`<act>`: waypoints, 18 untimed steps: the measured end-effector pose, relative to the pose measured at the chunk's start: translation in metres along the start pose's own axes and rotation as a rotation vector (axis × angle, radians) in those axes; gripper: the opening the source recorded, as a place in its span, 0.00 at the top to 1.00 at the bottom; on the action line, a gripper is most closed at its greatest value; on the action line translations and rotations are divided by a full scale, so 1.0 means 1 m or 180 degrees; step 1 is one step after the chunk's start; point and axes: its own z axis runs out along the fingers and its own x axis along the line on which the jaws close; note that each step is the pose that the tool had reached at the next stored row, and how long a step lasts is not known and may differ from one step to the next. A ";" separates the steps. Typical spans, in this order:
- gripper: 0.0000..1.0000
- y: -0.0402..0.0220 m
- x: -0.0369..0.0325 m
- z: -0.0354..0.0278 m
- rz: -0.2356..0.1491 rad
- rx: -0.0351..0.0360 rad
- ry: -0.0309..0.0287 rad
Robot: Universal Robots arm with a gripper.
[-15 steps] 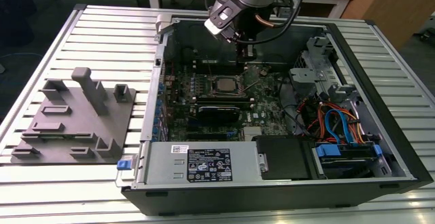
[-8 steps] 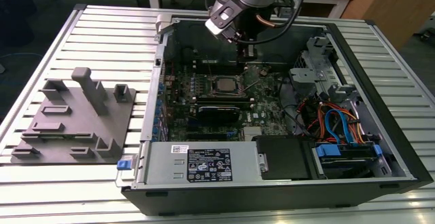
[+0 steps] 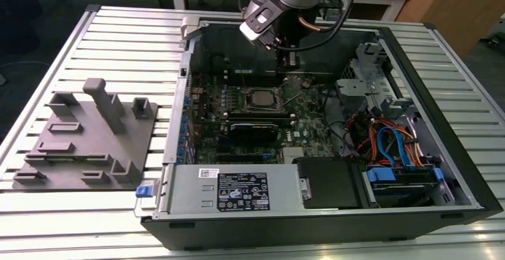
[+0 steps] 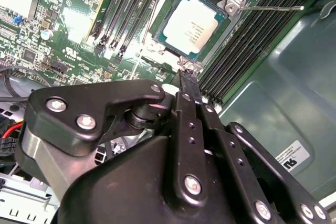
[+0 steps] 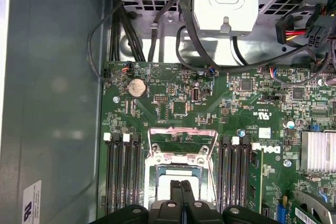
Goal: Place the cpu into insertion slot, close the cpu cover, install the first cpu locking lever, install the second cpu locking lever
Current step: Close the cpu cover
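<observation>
Plainly, the main hazard sits right at the insertion slot (image 5: 181,167). The cpu (image 4: 191,27) lies inside it, silver top up, while the gripper (image 4: 186,77) hangs just above the slot with its two fingers (image 4: 182,108) pressed together and nothing between them. I judge that if those closed tips dip or slide, they could scrape the chip's top or nudge it askew. A chip sitting crooked could then be crushed onto the contacts once anything presses on it. The cpu cover (image 5: 182,129) stands raised off the slot, tilted back on the side toward the coin battery (image 5: 137,86). It looks thin, so an off-centre push could let the tips slip off it and strike the long black memory slots (image 5: 123,171) that flank the slot. One thin wire locking lever (image 4: 273,8) sticks out free beside the slot, where it could snag a finger or get trapped under the cover. By count there is one cpu, one slot, one cover, one gripper with two fingers, and one lever that I can make out plainly. There are also two banks of memory slots, one to each side of the slot, one coin battery beyond the cover, and one finned heatsink (image 5: 317,150) past one memory bank. One grey fixture plate (image 3: 87,148) lies well apart from the slot, outside the case (image 3: 316,230).
</observation>
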 end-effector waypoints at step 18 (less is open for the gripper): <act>0.90 0.0111 -0.0002 0.0000 0.0000 0.0000 0.0000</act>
